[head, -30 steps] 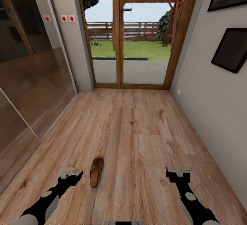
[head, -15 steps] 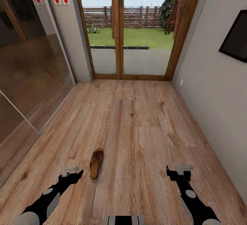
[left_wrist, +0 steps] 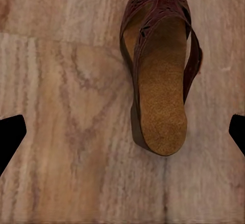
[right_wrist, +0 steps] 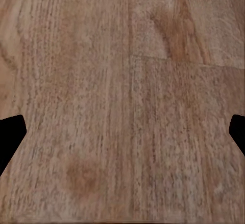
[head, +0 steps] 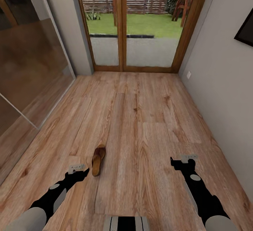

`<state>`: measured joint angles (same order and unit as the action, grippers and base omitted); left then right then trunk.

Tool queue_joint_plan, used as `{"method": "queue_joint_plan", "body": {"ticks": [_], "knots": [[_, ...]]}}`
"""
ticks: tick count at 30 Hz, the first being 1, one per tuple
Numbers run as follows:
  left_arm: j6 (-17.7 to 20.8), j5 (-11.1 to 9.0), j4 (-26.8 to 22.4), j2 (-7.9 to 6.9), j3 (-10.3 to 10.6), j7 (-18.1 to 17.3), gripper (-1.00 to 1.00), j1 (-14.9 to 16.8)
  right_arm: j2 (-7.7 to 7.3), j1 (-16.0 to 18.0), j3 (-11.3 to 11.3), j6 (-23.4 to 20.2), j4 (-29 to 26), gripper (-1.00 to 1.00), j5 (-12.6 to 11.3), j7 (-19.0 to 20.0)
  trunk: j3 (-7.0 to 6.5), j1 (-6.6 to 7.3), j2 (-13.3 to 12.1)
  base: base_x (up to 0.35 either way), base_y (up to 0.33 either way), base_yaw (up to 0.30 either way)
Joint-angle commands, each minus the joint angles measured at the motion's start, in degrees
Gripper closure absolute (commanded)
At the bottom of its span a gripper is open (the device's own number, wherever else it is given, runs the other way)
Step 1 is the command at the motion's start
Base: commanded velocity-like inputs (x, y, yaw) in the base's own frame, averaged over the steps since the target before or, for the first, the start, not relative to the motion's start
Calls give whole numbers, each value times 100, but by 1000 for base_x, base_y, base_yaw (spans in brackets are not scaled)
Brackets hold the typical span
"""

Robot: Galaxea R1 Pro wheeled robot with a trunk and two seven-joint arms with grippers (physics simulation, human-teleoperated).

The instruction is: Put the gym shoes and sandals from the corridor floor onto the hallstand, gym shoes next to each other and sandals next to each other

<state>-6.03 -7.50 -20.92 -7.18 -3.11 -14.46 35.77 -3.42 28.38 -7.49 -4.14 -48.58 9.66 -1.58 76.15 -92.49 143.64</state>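
Note:
One dark-brown strappy sandal [head: 98,159] with a tan footbed lies on the wood-plank corridor floor [head: 140,118], toe pointing toward the glass doors. My left gripper [head: 79,172] hovers open just left of its heel. In the left wrist view the sandal [left_wrist: 161,75] lies between and beyond the spread fingers of the left gripper [left_wrist: 127,132], untouched. My right gripper [head: 183,162] hangs open over bare planks well to the right, and the right wrist view has the right gripper [right_wrist: 122,134] above floor alone. The gym shoes, the other sandal and the hallstand are out of view.
Wood-framed glass doors [head: 123,23] close the corridor's far end. A glossy sliding panel [head: 28,69] runs along the left side and a grey wall [head: 225,83] with a dark picture frame [head: 246,30] along the right. My base [head: 126,223] shows at the bottom edge.
The camera has tilted down and shifted, so the doors and the sandal sit higher in the picture. Both grippers stay open and low over the floor.

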Motion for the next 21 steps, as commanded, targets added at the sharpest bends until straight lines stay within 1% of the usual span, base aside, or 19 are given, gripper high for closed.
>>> {"method": "queue_joint_plan", "body": {"ticks": [1, 15, 21], "knots": [[2, -39, 11, 3, -28, -48, -100, 5, 0, 1, 1, -43, -19, -100, 61, 1, 34, -1, 3, 0, 0, 0], [-33, -32, 58, -2, -41, -48, -100, -19, -39, -1, -1, -62, -22, -100, 93, 52, 367, -37, 22, 0, 0, 0], [-58, -33, 61, -6, -46, -48, -100, -43, -24, -7, 8, -57, -1, -100, 98, 53, 501, -53, 30, 0, 0, 0]]}}
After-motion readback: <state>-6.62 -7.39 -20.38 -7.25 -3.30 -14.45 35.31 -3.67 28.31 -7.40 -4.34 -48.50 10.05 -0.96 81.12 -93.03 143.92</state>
